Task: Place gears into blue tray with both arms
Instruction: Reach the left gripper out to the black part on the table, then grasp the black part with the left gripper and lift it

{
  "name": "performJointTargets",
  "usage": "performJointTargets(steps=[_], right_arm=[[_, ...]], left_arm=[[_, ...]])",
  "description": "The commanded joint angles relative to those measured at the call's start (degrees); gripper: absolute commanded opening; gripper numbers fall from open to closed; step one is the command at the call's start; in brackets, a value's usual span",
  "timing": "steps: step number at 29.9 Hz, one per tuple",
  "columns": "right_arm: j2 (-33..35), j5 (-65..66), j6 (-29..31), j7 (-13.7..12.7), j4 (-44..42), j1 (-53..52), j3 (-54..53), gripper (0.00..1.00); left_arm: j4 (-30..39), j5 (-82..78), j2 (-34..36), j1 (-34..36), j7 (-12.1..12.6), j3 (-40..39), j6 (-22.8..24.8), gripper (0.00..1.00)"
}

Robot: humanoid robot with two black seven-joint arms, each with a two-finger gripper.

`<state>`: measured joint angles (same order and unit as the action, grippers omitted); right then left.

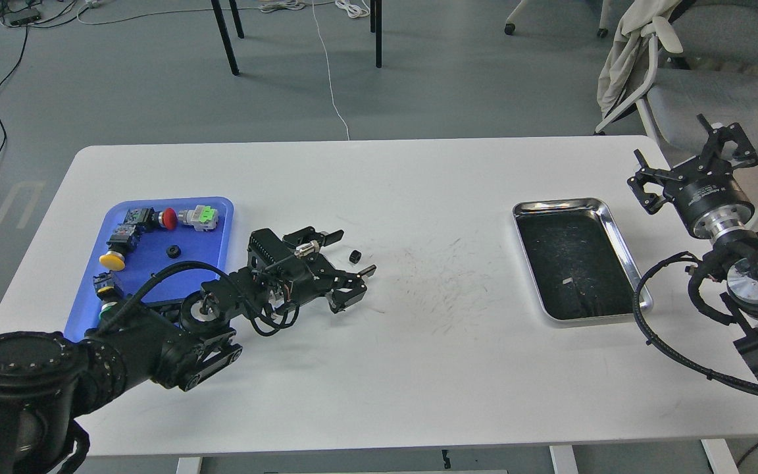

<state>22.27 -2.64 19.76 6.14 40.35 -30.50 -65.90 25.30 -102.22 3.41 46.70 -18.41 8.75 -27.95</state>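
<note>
Lying low over the white table (379,368), the left arm (155,336) reaches from the lower left toward the middle, and the left gripper (353,253) is spread wide, one finger behind and one in front of a small black gear (354,256). This gear sits on the table between the two fingers; I cannot tell if any finger touches it. A second gear (172,251) lies inside the blue tray (221,227), near the middle of its far half. The blue tray stands at the left side of the table, and the left arm covers part of its near edge. In the same tray are several push buttons: one with a red cap (168,218), one with a yellow cap (111,261), a silver one with a green part (199,216), and one with a green cap (106,307) that is mostly hidden by the arm.

At the right side of the table rests a shiny steel tray (621,243) with a black lining. The right arm (741,263) is beyond the right edge of the table, well apart from both gears. The right gripper (688,161) points about level and away, with its fingers released and nothing between them.
</note>
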Motion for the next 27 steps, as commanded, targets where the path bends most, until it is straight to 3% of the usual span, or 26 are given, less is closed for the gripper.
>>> performJointTargets(steps=[1, 7, 27], right_arm=[[0.0, 0.0, -0.2, 0.0, 0.1, -0.1, 0.1, 0.95], [0.0, 0.0, -0.3, 0.0, 1.0, -0.1, 0.2, 0.95], [-0.1, 0.0, -0.3, 0.0, 1.4, -0.2, 0.7, 0.95]], left_arm=[[-0.7, 0.0, -0.2, -0.2, 0.0, 0.4, -0.1, 0.77], [-2.5, 0.0, -1.4, -0.4, 0.0, 0.7, 0.2, 0.52], [-3.1, 1.1, -1.0, -0.3, 0.0, 0.8, 1.8, 0.15]])
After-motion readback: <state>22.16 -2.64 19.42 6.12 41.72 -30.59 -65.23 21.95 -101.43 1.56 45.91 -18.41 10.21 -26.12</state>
